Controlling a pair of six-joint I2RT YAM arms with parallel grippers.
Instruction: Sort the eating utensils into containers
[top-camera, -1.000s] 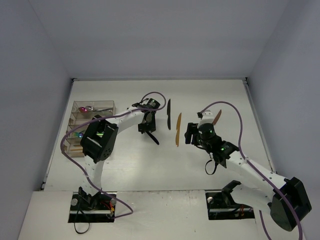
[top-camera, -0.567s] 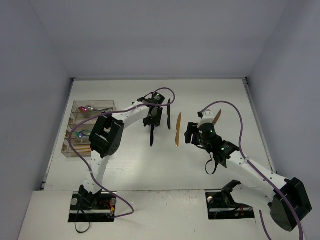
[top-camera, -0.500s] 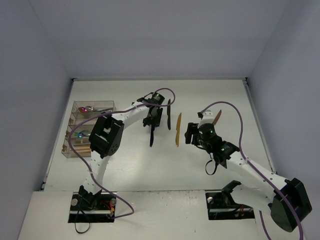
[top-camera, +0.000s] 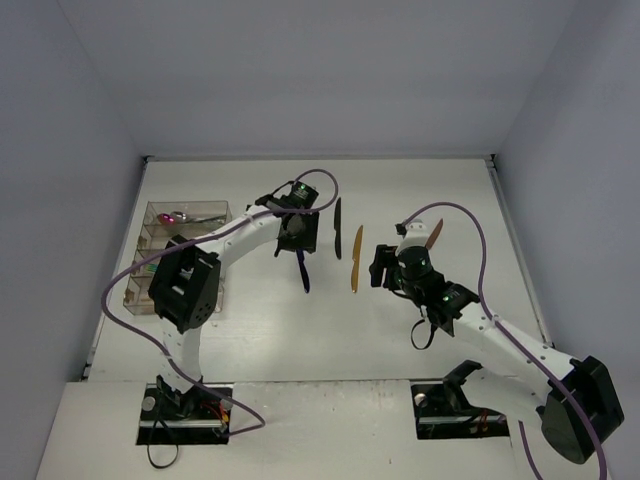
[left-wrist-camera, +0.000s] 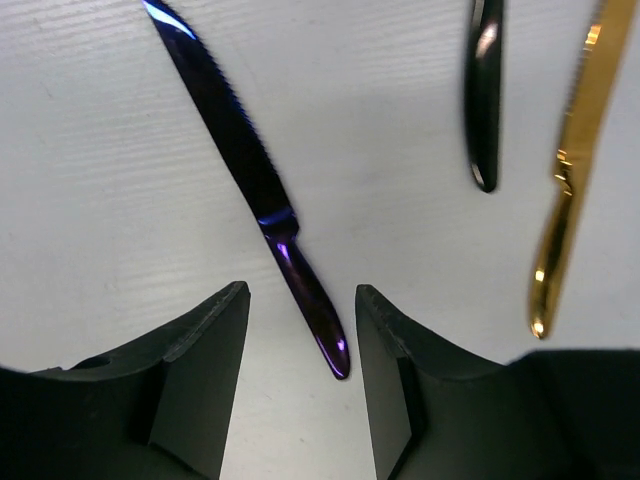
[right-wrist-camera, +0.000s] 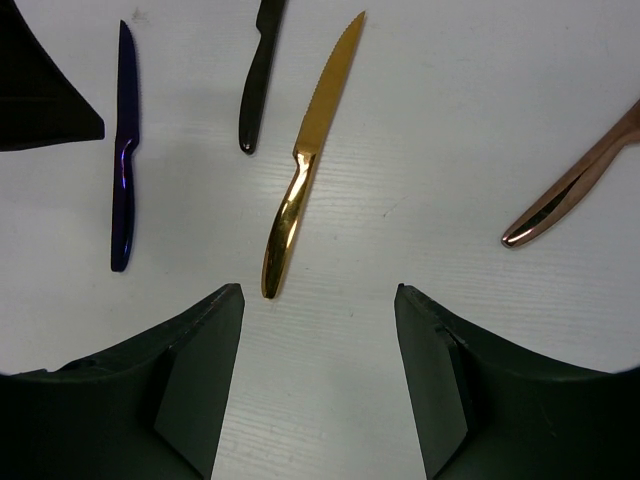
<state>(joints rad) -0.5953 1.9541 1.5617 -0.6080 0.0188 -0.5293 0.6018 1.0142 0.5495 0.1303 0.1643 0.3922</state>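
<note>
While the left gripper (left-wrist-camera: 299, 310) and right gripper (right-wrist-camera: 318, 300) are held open, four knives are counted: one blue knife (left-wrist-camera: 250, 170), one black knife (left-wrist-camera: 484, 90), one gold knife (right-wrist-camera: 300, 170), one copper knife.

White table (top-camera: 430, 185) with a faint grained surface, boxed in on three sides by plain pale lavender-grey panels, back wall (top-camera: 320, 70), left wall (top-camera: 55, 210), right wall (top-camera: 585, 170), pale speckled board (top-camera: 330, 430) across the near edge, soft even light, faint shadows.

copper utensil (right-wrist-camera: 570, 190) cut off right
</note>
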